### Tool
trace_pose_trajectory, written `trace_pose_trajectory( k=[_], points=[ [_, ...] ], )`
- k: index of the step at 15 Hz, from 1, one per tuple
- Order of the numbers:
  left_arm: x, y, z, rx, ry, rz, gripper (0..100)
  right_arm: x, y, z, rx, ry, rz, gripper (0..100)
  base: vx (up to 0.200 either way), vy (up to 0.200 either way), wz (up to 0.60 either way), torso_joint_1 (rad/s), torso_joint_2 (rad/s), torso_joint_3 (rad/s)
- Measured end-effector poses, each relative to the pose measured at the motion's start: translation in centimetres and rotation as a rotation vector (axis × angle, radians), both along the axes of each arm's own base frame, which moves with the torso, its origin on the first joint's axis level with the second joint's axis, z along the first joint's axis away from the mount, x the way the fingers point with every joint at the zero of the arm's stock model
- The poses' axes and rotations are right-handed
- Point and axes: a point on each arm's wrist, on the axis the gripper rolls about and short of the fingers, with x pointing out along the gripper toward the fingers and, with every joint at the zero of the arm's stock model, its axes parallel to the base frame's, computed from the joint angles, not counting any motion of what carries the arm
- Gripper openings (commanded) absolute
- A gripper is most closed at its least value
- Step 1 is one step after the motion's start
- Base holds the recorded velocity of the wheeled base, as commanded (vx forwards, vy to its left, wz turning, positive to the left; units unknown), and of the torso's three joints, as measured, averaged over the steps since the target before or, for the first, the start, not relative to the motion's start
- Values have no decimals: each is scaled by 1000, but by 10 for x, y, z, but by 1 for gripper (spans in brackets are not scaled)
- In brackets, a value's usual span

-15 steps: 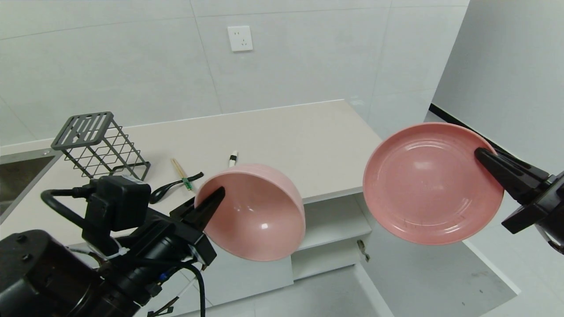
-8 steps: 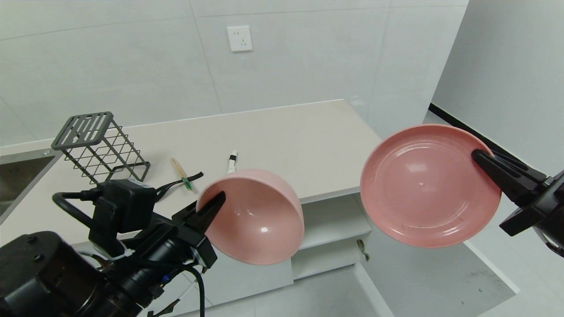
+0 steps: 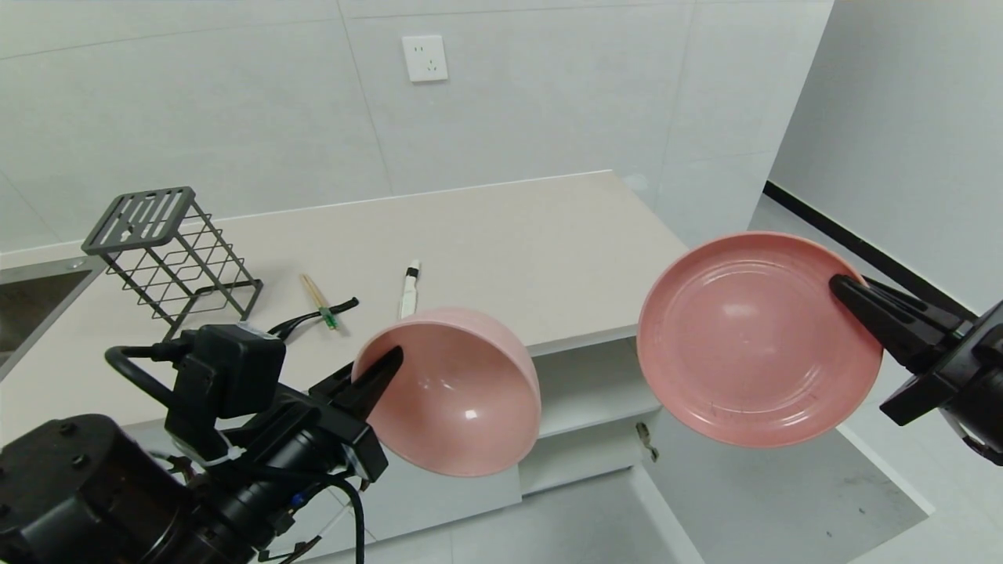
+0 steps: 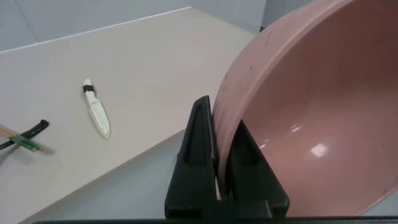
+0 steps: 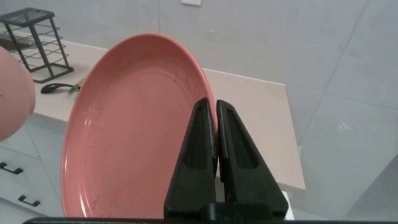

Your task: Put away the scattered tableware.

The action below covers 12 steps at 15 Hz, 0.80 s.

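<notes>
Left end effector [image 3: 384, 364]: nearest, low on the left; its fingers are closed tight on the rim of the pink bowl [image 3: 462, 399], one inside and one outside.
Pink bowl: held off the worktop [image 3: 509, 235], tipped on its side with the hollow facing the camera, in front of the worktop's front edge.
Right end effector [image 3: 850, 290]: on the right, fingers pinched almost together on the far-right rim of the pink plate [image 3: 744, 345].
Pink plate: held in the air past the worktop's right end, above the floor, tilted steeply with its upper face toward the camera; well apart from the bowl.
Shelf [image 3: 595, 395]: open, under the worktop, between bowl and plate.
Knife [image 3: 407, 288]: white, lying flat just behind the bowl.
Chopsticks [image 3: 315, 294]: left of the knife, crossing a black spoon [image 3: 341, 305].
Wire rack [image 3: 168, 254]: black, standing at the worktop's left, beside the sink [image 3: 31, 301].
Wall socket [image 3: 424, 58]: on the tiled wall behind.
</notes>
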Motion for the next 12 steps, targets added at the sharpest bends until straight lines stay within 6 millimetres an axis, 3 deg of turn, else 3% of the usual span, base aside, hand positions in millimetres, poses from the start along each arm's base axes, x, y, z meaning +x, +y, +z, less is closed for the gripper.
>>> trace_pose_trajectory(
  k=[7,12],
  points=[
    [0,0,0,-1,-2,0,0,1,0,-1,-2,2,1,0,0,0,0,-103,210,110],
    [0,0,0,0,1,0,0,0,0,-1,-1,3,1,0,0,0,0,-237,473,231]
  ],
)
